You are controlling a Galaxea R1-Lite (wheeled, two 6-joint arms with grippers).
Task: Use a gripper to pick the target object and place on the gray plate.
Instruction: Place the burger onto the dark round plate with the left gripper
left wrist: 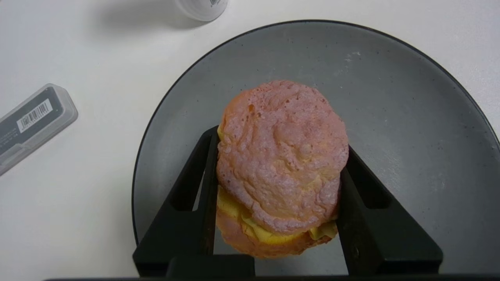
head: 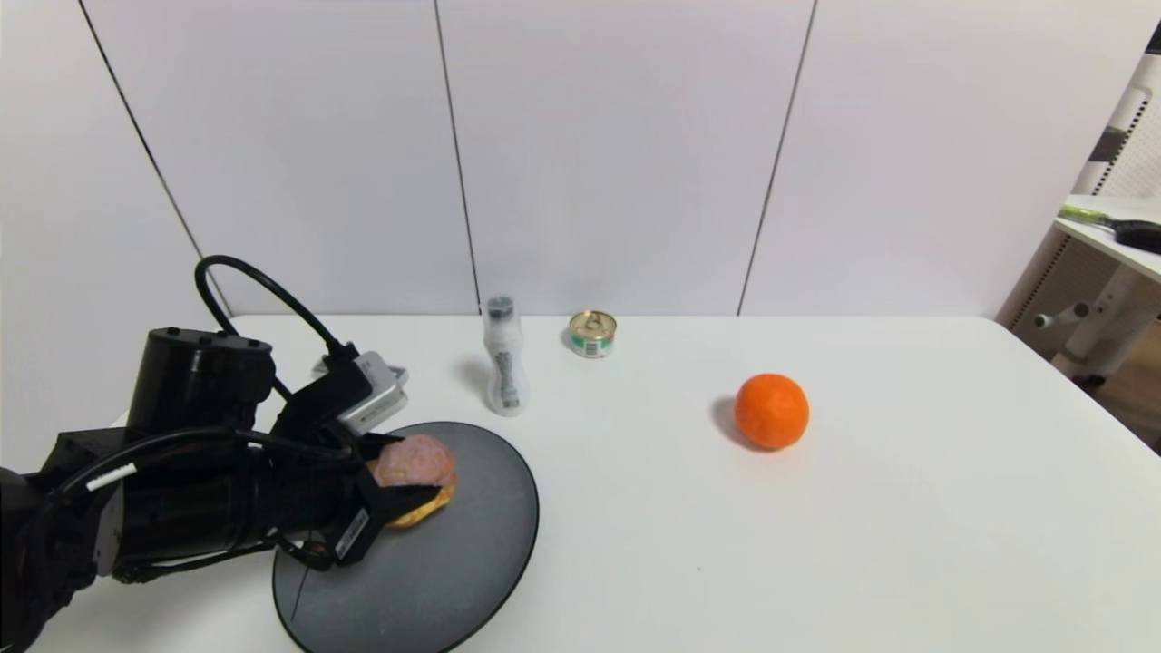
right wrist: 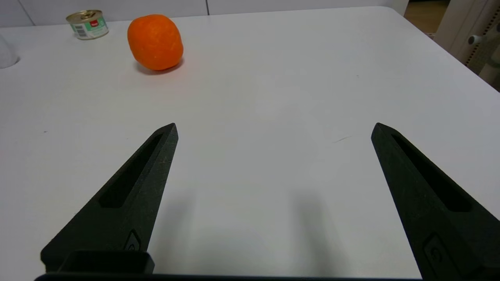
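**Cream puff held over the plate, release pending**

The white counter carried everything. The gray plate lay directly beneath the left pincer, which was pinching the cream puff by its sides, one black finger against each flank. The puff sat above the plate's middle, slightly toward the far side; whether it touched the surface could not be told. An orange lay well off to the pincer's right, a white bottle just beyond the plate, a small can farther back. The right pincer hung spread over bare counter, idle.

The risk: the puff looked soft, so a hard squeeze could crush it, and its filling might cling to a finger on release and drag it off the plate.
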